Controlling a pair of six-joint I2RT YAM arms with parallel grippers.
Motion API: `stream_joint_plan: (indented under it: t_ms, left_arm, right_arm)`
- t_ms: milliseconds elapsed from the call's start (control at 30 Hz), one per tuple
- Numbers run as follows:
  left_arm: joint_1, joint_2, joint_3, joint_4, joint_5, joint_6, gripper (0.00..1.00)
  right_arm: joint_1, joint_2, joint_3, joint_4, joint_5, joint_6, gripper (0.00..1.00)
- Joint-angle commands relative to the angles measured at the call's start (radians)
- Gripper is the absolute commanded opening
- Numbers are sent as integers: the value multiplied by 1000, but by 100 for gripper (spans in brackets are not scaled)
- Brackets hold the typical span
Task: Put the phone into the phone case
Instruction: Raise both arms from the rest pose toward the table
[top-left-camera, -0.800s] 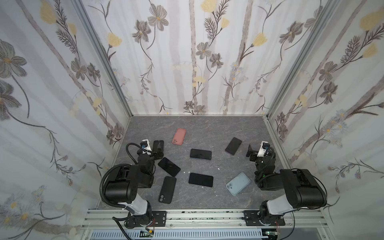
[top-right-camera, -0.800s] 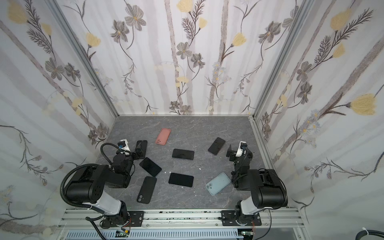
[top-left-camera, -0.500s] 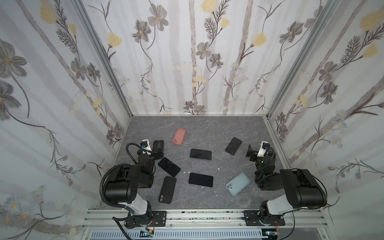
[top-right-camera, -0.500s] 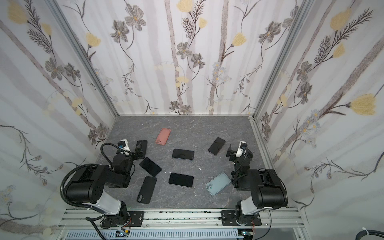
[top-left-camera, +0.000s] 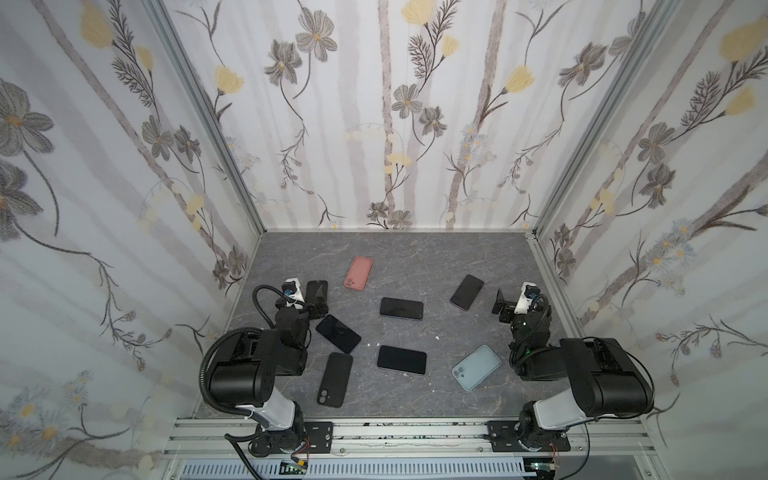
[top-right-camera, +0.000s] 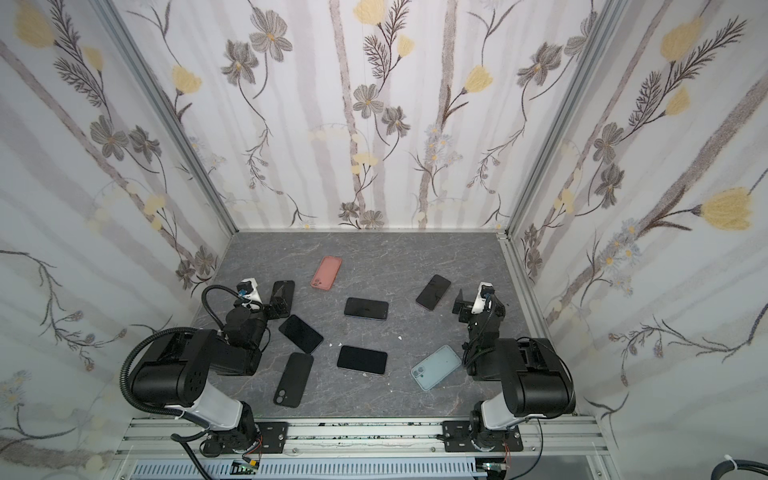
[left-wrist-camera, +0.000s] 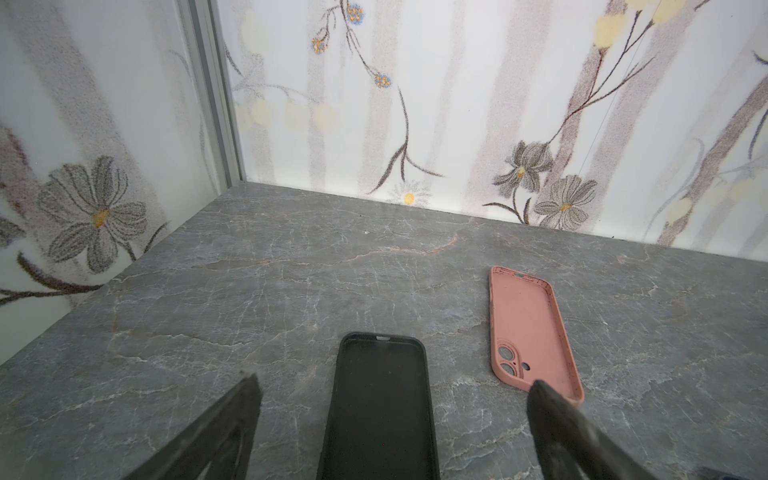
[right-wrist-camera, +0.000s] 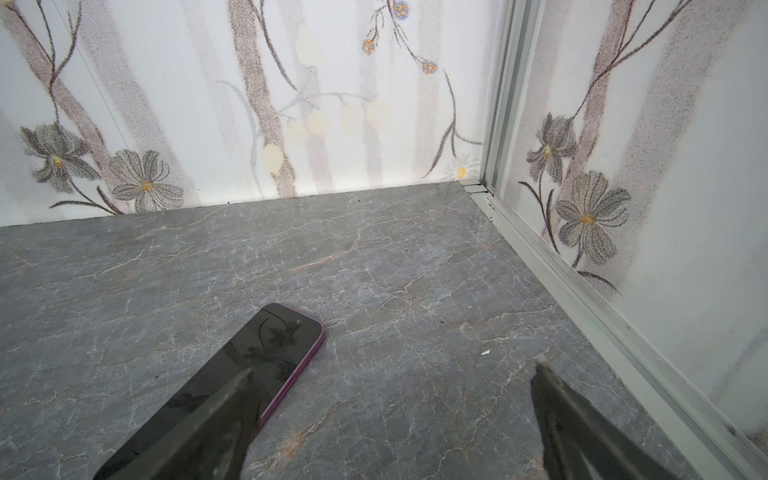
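The left gripper (left-wrist-camera: 395, 384) is spread wide and holds nothing. An empty black phone case (left-wrist-camera: 378, 411) lies flat on the table (left-wrist-camera: 249, 270) between its fingers, with a pink case (left-wrist-camera: 530, 328) just beside it. The right gripper (right-wrist-camera: 395, 370) is equally wide and empty. A purple-edged phone (right-wrist-camera: 270, 353) lies screen-up under one finger, not touched by it.

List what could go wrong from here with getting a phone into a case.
1. The middle phone and the front phone look alike; the wrong one may not fit the black case below the open left gripper.
2. The purple phone lies flat on the table; the open right gripper may push it along instead of gripping it.
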Motion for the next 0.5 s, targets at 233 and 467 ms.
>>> stream_joint_plan:
  t_ms: [233,467]
  left_arm:
    - [2,1,7,6,8,7,100]
    - [1,-31,14,-28,-16,-2,99]
  right_arm:
    - [0,-3,3,34,4,1,100]
    - [-1,-8,-5,42,0,3,100]
